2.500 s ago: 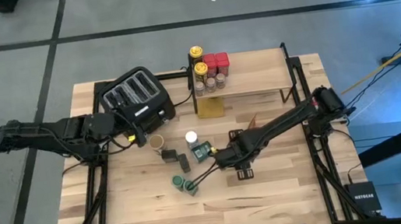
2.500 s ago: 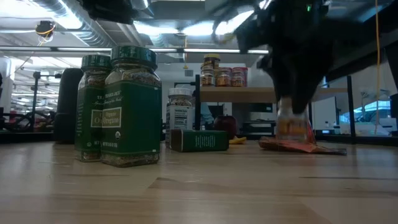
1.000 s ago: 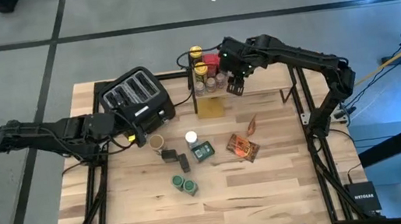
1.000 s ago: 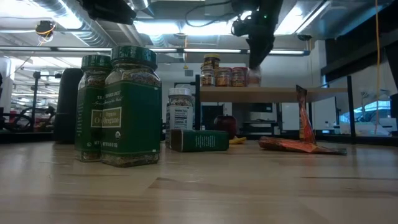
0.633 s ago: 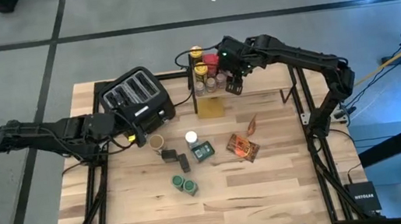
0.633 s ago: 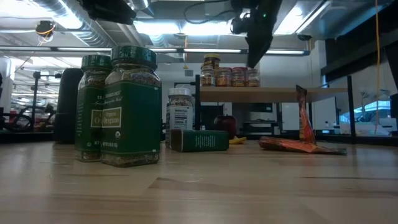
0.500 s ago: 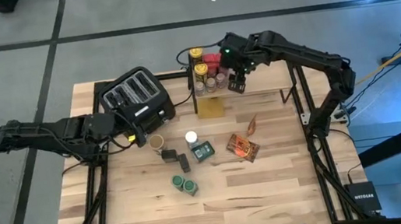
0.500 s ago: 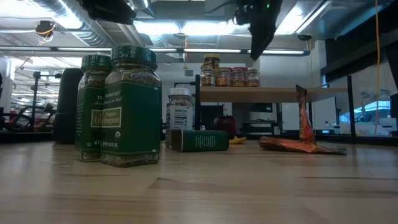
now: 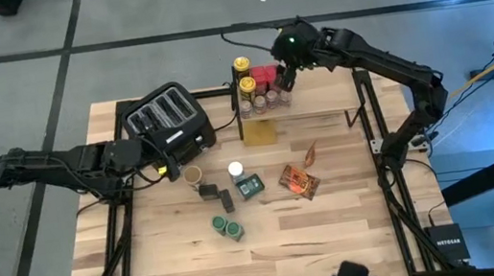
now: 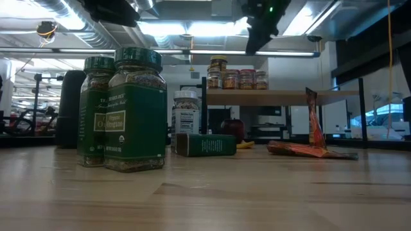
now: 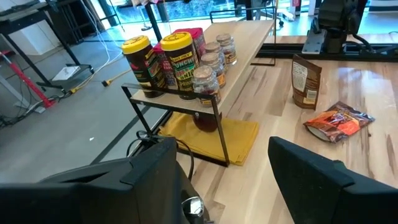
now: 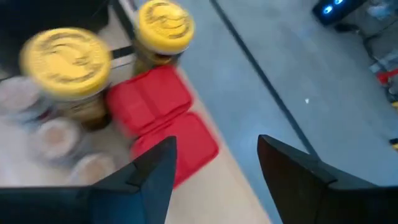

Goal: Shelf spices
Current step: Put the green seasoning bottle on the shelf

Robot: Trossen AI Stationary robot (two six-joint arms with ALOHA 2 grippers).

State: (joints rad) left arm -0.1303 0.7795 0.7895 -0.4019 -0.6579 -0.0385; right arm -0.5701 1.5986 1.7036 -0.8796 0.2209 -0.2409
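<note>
Your right gripper [image 9: 283, 79] hangs above the cluster of spices on the small raised shelf with a pale wooden plank top and thin black legs [image 9: 319, 101], its two dark fingers [image 12: 149, 180] spread apart with nothing between them. Below it stand two yellow-lidded jars [image 12: 65, 59], two red-topped tins [image 12: 165, 124] and a row of small pale-lidded glass jars [image 11: 214, 62], all grouped at the shelf's end nearest the black four-slot toaster [image 9: 168, 121].

A second ago that gripper sat lower, at the near edge of the group by the small jars; half a second back it was already lifting. Now it has risen and swung over the red tins toward the far side of the table, and the low view shows the row of jars standing free on the plank.

More stock waits on the tabletop: two green-lidded glass jars [image 9: 227, 226], a white-lidded jar [image 9: 235, 170], a green rectangular tin lying flat [image 9: 251, 186], a tan-lidded jar [image 9: 193, 175], two small dark containers [image 9: 217, 194] and the orange-brown foil packets [image 9: 299, 181].

Judging by the layout, you do best to clear the cluster upward before turning back, since the yellow jars stand tallest. Take an upright jar next and keep the fingers wide on the way down. Fill the bare stretch of plank rather than crowding the group.

Your left gripper [image 9: 164, 167] rests beside the toaster, jaws parted and empty.
</note>
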